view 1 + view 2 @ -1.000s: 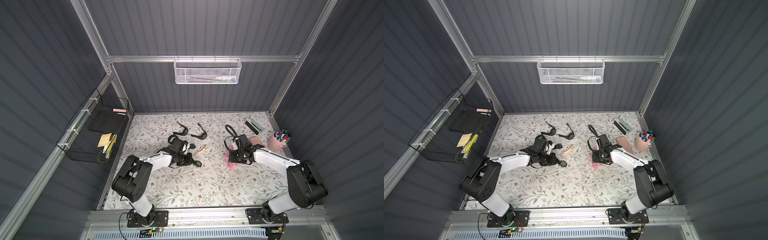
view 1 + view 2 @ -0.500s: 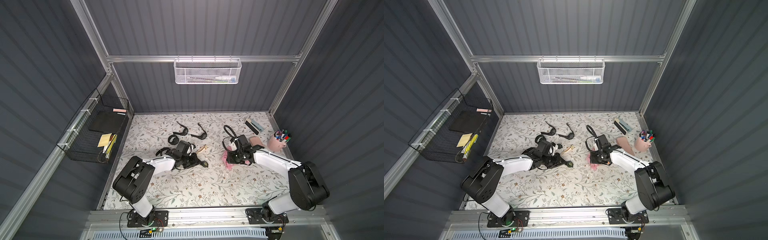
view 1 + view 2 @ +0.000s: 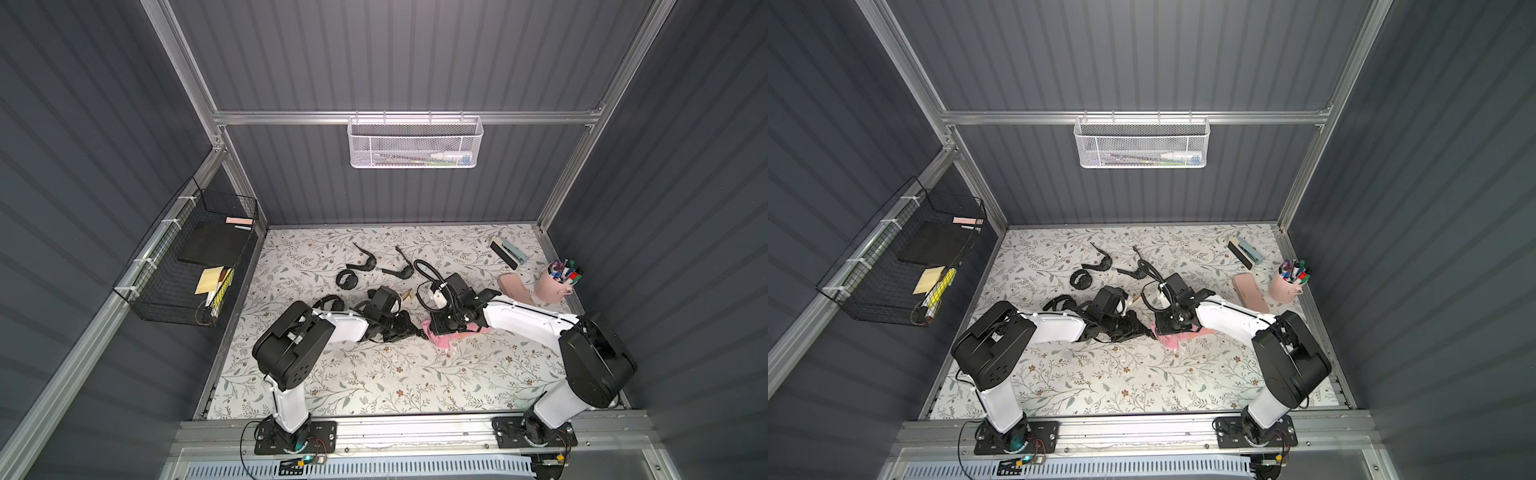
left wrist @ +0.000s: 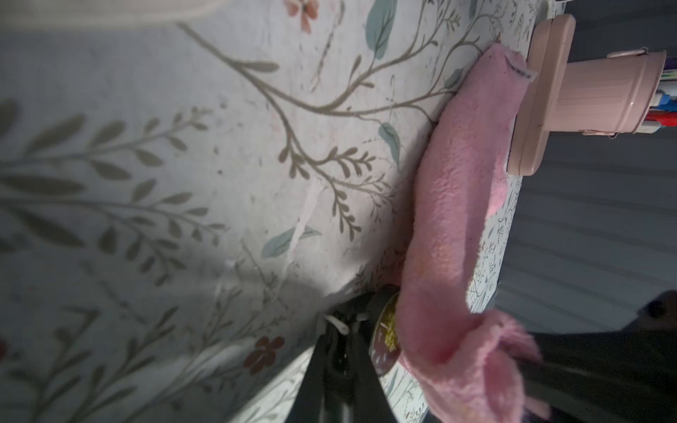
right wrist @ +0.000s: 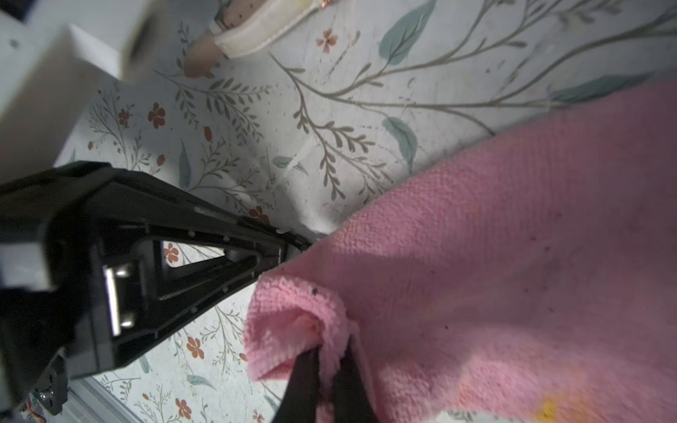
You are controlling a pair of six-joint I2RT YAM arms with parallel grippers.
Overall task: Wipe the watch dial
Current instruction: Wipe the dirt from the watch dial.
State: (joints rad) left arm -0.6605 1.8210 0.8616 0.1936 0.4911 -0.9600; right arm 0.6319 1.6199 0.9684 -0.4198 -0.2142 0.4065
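Here, in the middle of the wiping, by the look of it. Holding the round dark watch [image 4: 379,311] in the left gripper [image 4: 342,329], low over the floral-printed counter [image 4: 219,146]. Fingers [image 4: 322,377] drawn narrow and clamped just beside the dial [image 4: 386,340], probably on the strap end, though hard to tell exactly. Pinching a fold of the fluffy pink microfibre cloth [image 5: 513,256] in the right gripper [image 5: 329,353], with fingers [image 5: 304,388] nearly closed on it. Touching the dial with the cloth already. Seeing only a slice of the dark face with its yellowish marks in the left wrist view, with the rest covered by pink. In a top view, finding the cloth [image 3: 446,337] near the middle of the counter, between the two grippers and partly down on the surface. Not possible to make out the watch itself there.

Some dangers from here, as a judgement only:
- Could push the watch out of the thin grip, or turn it between the fingers, if pressing too hard with the cloth.
- Could wipe only the edge and miss the rest of the dial, because of the small contact zone.
- Could lose the cloth from the right fingers while dragging, since held by only one small fold.
- Could bump the two grippers together, being so near one to another.

Better to move slowly and lightly.
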